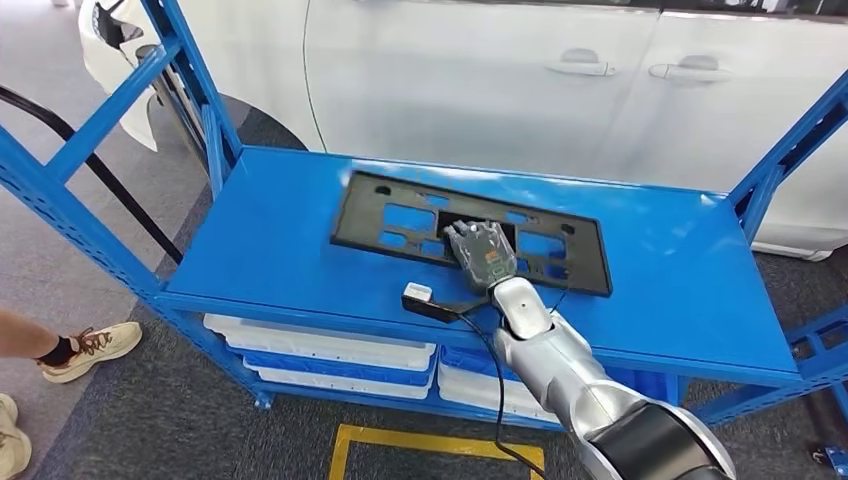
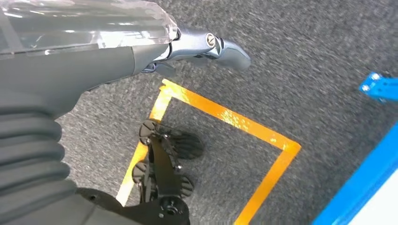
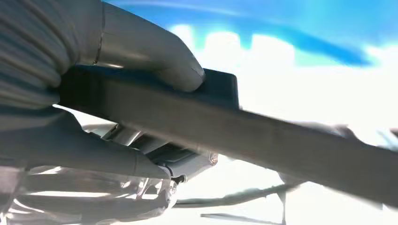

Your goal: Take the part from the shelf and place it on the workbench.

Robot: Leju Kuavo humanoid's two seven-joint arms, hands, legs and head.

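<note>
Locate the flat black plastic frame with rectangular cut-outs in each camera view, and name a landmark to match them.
Head view: the flat black plastic frame lies on the blue metal shelf, centre of the picture, with the right hand at its middle.
Left wrist view: not in it; grey carpet and yellow floor tape.
Right wrist view: a dark bar crossing the picture, gripped by the right hand.
Shared landmark: the blue shelf.

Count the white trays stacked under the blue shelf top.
3 at least: two white trays stacked under the shelf top's left half, and one further right, partly behind the right arm. More may be hidden.
</note>
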